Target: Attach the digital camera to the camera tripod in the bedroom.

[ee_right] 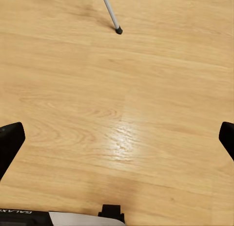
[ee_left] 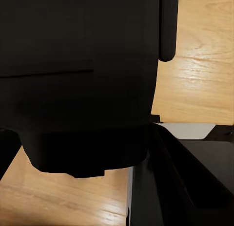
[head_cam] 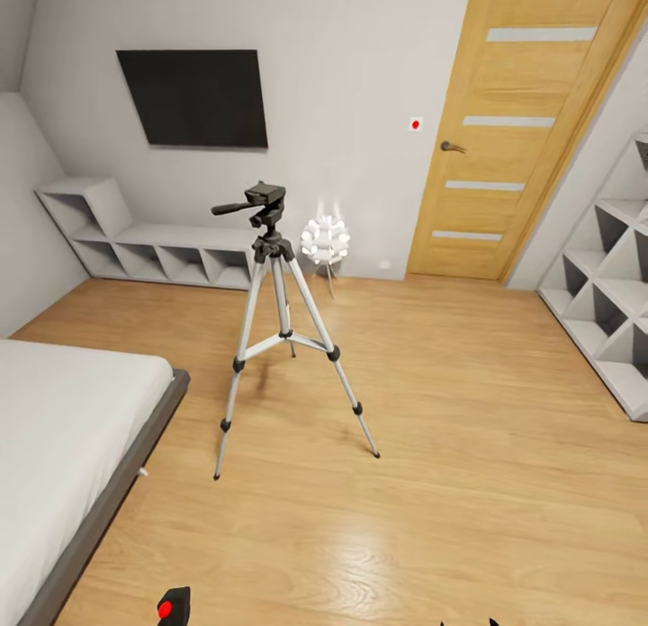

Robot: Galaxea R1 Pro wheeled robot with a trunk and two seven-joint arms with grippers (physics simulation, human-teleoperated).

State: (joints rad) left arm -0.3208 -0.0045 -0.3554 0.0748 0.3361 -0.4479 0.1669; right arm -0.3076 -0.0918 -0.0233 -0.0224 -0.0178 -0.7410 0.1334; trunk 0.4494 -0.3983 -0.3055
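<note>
Bedroom, light wood floor (head_cam: 468, 410), white walls, wooden door (head_cam: 513, 131) at 1 o'clock of the head view, dark wall panel (head_cam: 193, 97) at 11, low grey shelving (head_cam: 153, 248) beneath it, more shelving (head_cam: 603, 293) at 3. Bed (head_cam: 63, 446) with white mattress sat at 8 o'clock. Small white lamp-like cluster (head_cam: 325, 239) stood just behind the camera tripod (head_cam: 279, 329).

Tripod stood upright near picture centre, three legs spread on the floor, black head with pan handle on top — head was bare, nothing mounted on it. Digital camera (head_cam: 173, 605) showed at 7 o'clock at the bottom edge of the head view, black body with red button, cut off by the frame, well apart from the tripod.

Left wrist view was mostly a dark boxy mass (ee_left: 78, 80), judged to be the camera held close to the lens; left gripper looked clenched on it, though its fingers were hard to separate from the black body. Right gripper (ee_right: 117, 138) was released — fingers (ee_right: 9, 143) wide apart with bare floor between them, one tripod foot (ee_right: 118, 30) beyond.

Progress, as a judgement: camera was in hand and the tripod in sight, so pickup looked done; approach, lifting to the head and seating it were left. Hidden: both arms in the head view, the exact grip on the camera, and the mounting plate detail — too small to read.
</note>
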